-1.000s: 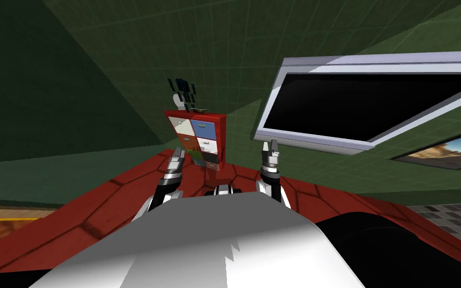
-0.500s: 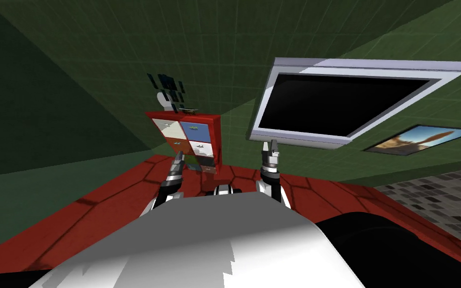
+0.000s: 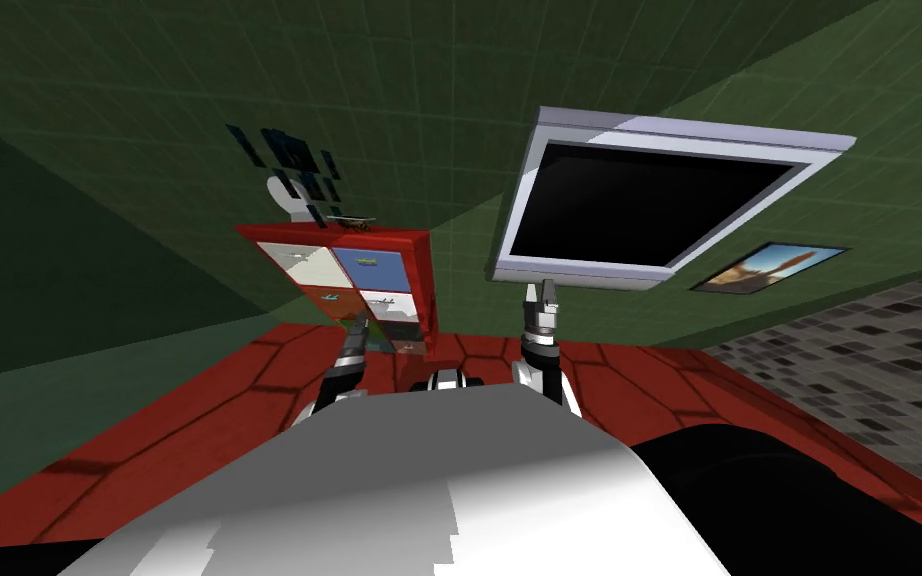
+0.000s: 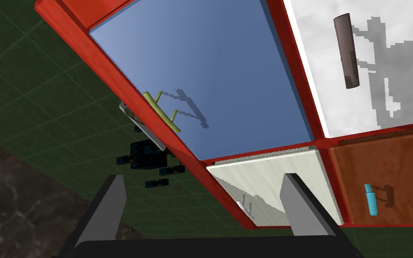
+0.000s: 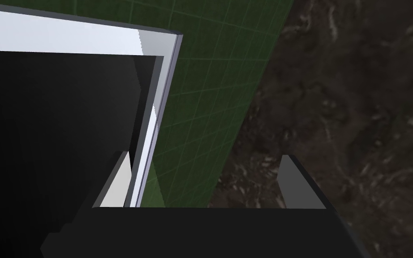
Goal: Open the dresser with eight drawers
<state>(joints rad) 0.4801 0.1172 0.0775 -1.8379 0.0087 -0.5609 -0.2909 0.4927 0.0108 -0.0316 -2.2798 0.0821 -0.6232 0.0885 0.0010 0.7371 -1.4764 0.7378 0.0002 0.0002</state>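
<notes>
Dresser (image 3: 349, 282): looking rigid, prob. heavy; pulling by bar handle (image 4: 161, 112) advised.
L gripper (image 4: 202, 179): facing blue drawer (image 4: 219, 67), jaws released.
R gripper (image 5: 206, 156): hanging idle, jaws released.

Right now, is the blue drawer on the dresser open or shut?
Shut: the blue drawer sits flush in the dresser's red frame, no gap showing.

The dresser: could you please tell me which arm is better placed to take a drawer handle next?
Left, probably. The left gripper, open, faces the drawer fronts of the dresser, with a pale drawer's handle straight ahead of it. The right gripper, also open, points at a wall-mounted screen beside the dresser.
</notes>
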